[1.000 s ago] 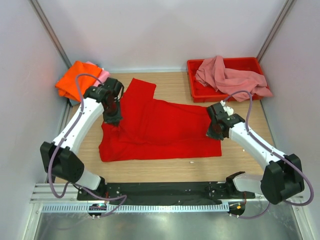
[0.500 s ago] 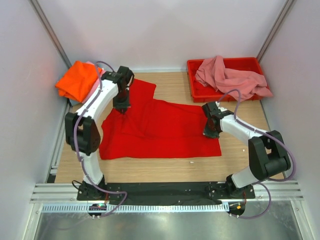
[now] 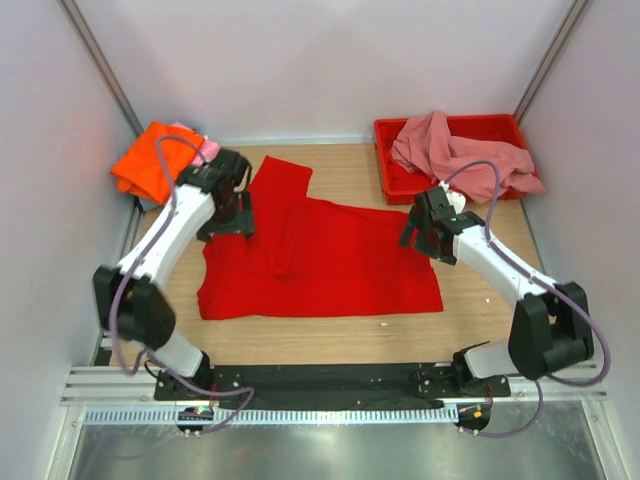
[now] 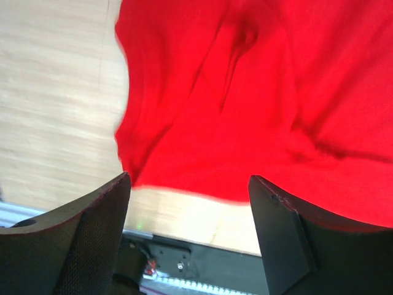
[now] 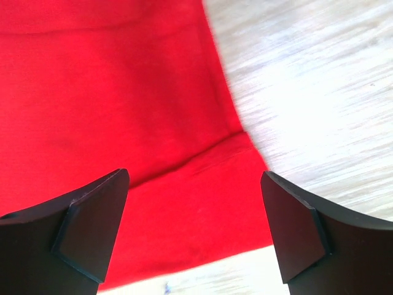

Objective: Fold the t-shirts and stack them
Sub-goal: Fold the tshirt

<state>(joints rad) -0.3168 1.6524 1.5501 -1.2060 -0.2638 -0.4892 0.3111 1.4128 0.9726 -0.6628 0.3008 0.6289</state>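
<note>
A bright red t-shirt lies spread on the wooden table, one sleeve reaching toward the back. Over its left edge hovers my left gripper, open, nothing between its fingers; its wrist view looks down on wrinkled red t-shirt cloth. My right gripper hangs open above the shirt's right edge, and the red t-shirt hem shows between its fingers. A dusty pink t-shirt lies crumpled in the red tray. Orange and light pink t-shirts sit piled at the back left.
The red plastic tray stands at the back right corner. Grey walls close in on both sides and behind. A black rail with the arm bases runs along the near table edge.
Both grippers have opened and let go of the red shirt. The shirt's left part now lies folded inward with a ridge down its middle.
</note>
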